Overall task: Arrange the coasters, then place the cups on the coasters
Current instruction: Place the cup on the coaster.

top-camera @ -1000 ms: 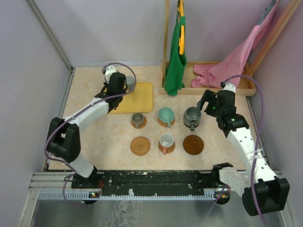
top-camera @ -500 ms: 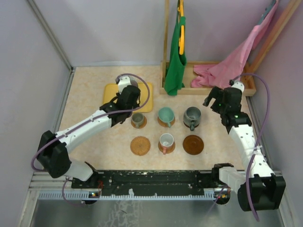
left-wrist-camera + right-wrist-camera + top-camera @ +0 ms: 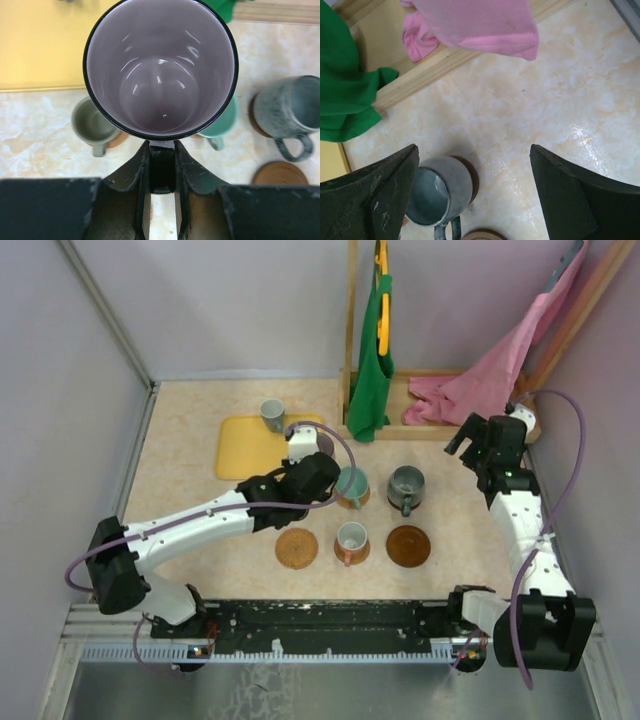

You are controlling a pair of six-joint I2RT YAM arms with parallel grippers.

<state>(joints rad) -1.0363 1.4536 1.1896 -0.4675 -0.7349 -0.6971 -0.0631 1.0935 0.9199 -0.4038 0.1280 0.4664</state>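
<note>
Round cork coasters (image 3: pixel 119 140) lie in two rows of three, and a teal ceramic mug (image 3: pixel 352 483) sits on the middle one of the far row. Left of the teal mug a grey-green mug (image 3: pixel 91 121) sits on its coaster, right of it a dark speckled grey mug (image 3: pixel 405 485), and just in front a small reddish-brown mug with a pale inside (image 3: pixel 351 538). Two discs are bare: a tan coaster (image 3: pixel 297 548) front-left of the teal mug and a dark brown coaster (image 3: pixel 408 546) front-right. The left gripper (image 3: pixel 162 156) pinches the handle of a dark purplish mug (image 3: pixel 160 70), raised just behind the teal mug. The right gripper (image 3: pixel 472 150) is spread wide and empty, behind and to the teal mug's right. A small grey mug (image 3: pixel 271 415) waits on a yellow rectangular tray (image 3: pixel 245 452), behind and left of the teal mug. By this reading, four cups are placed and two remain.
</note>
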